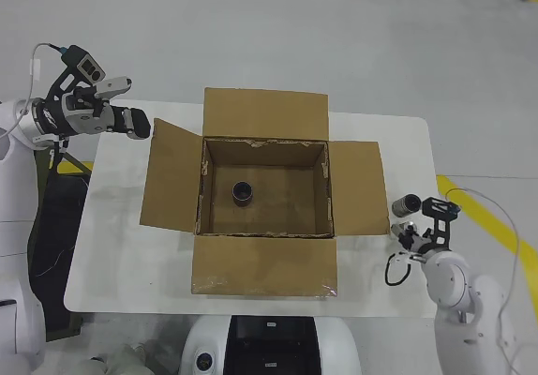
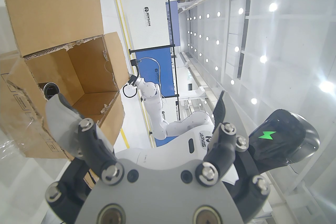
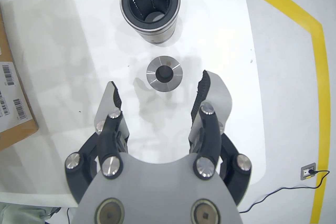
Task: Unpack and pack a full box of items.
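Box (image 1: 264,265) sits open mid-desk (image 1: 119,244), flaps spread, with one dark cylinder (image 1: 242,194) inside it. Right of the box, the right claw (image 3: 159,80) hangs spread above a small metal collar (image 3: 164,73), with a larger hollow cylinder (image 3: 150,7) standing near. Left claw (image 1: 140,124), also spread, hovers off the box's far left corner.

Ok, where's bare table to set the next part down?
Widest bare patch: table between the box's left flap and the table edge. The box floor around the lone cylinder is free too. Crowded: right of the box, where bearing and bushing sit at the right tool.
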You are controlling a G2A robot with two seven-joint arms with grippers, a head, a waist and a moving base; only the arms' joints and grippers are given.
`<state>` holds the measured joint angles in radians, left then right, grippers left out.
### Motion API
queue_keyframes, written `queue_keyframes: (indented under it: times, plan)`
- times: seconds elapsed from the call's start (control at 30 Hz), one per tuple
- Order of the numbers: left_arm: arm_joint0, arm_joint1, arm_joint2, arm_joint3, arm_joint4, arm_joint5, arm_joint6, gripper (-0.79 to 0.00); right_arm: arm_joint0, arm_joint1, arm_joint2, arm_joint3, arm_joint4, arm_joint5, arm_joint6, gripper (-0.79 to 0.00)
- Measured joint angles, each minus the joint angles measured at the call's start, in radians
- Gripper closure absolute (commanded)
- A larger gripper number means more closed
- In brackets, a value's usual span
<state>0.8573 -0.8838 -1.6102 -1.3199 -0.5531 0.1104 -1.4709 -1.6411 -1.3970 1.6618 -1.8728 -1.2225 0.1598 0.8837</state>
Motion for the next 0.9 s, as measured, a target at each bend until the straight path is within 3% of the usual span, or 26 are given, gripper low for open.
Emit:
queue_keyframes:
  times: [0.47,0.73,0.9]
  plan:
    - [0.000,0.000,0.000,0.000,0.000,0.000,0.000,-0.785,0.064,0.009,-0.010,0.086,0.014,-0.008,0.014,-0.483]
    - [0.000,0.000,0.000,0.000,0.000,0.000,0.000,-0.785,0.075,0.013,-0.015,0.119,0.030,-0.001,0.003,-0.274]
    - [0.000,0.000,0.000,0.000,0.000,0.000,0.000,-0.785,0.076,0.015,-0.018,0.124,0.034,0.003,-0.001,-0.194]
